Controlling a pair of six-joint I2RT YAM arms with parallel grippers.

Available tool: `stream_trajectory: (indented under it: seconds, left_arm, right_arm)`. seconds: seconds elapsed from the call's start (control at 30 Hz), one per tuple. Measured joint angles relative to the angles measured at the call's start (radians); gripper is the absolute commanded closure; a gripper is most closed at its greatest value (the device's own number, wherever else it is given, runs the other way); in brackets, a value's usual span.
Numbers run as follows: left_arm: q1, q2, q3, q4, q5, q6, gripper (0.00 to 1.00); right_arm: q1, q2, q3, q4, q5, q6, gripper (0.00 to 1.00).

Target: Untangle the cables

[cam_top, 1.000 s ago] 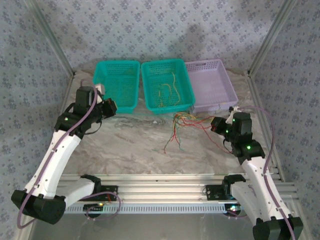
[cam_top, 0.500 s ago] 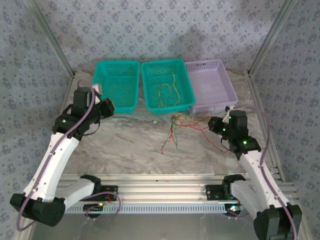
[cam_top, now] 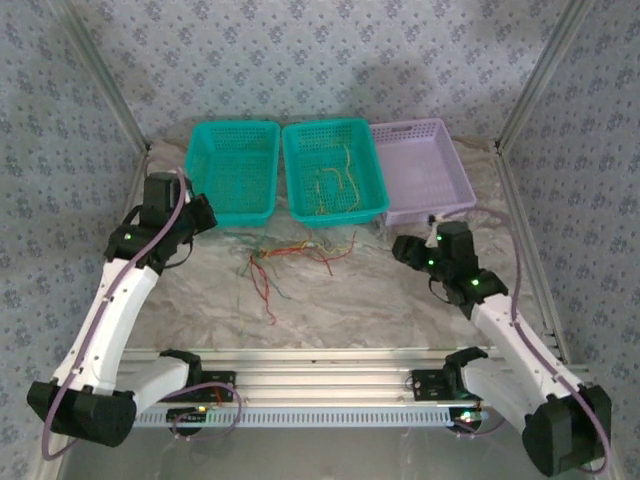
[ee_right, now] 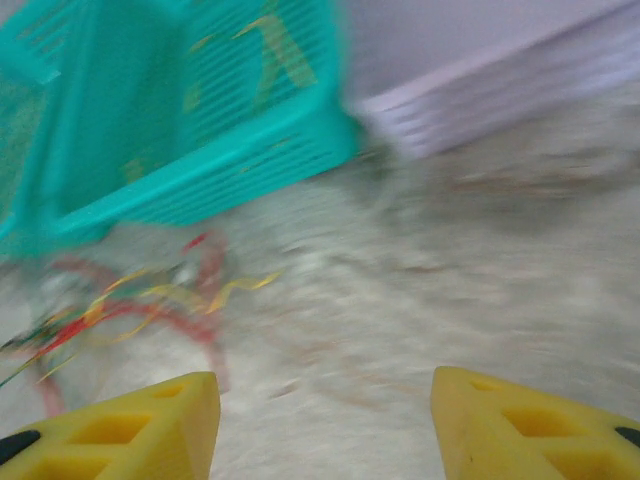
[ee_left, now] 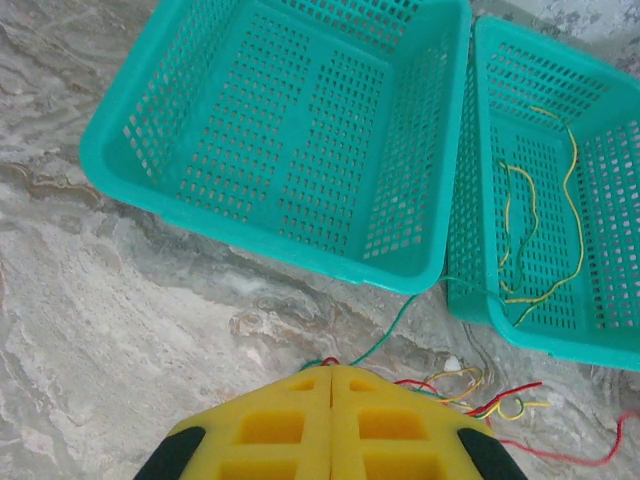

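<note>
Left gripper: fingers pressed together on nothing, just in front of the left teal basket. The red, green and yellow tangle lies on the table before both teal baskets. More yellow strands rest inside the middle basket. Right gripper: jaws apart, above the table near the purple basket.
</note>
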Motion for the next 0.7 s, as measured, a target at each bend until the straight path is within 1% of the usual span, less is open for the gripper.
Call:
stream_trajectory:
  seconds: [0.13, 0.17, 0.23, 0.4, 0.53, 0.6, 0.7]
  left_arm:
    - [0.0, 0.036, -0.001, 0.014, 0.04, -0.005, 1.0]
    - [-0.002, 0.047, -0.001, 0.017, 0.049, -0.005, 1.0]
    - [-0.011, 0.065, -0.001, 0.029, 0.065, -0.007, 1.0]
    - [-0.04, 0.07, 0.0, 0.038, 0.091, -0.006, 1.0]
    - [-0.05, 0.058, -0.012, 0.076, 0.111, -0.004, 1.0]
    - [-0.055, 0.03, -0.037, 0.099, 0.123, -0.003, 1.0]
    - [-0.059, -0.023, -0.071, 0.116, 0.134, 0.004, 1.0]
  right_arm:
    - [0.233, 0.169, 0.034, 0.114, -0.012, -0.026, 0.41]
    - [0.278, 0.219, 0.052, 0.134, -0.007, -0.028, 0.41]
    - [0.333, 0.316, 0.089, 0.187, -0.005, -0.028, 0.43]
    - [0.378, 0.547, 0.218, 0.283, -0.005, -0.002, 0.45]
    - [0.435, 0.708, 0.303, 0.354, -0.013, 0.041, 0.46]
    - [0.457, 0.757, 0.316, 0.387, -0.015, 0.072, 0.47]
    - [0.463, 0.786, 0.316, 0.402, -0.003, 0.102, 0.48]
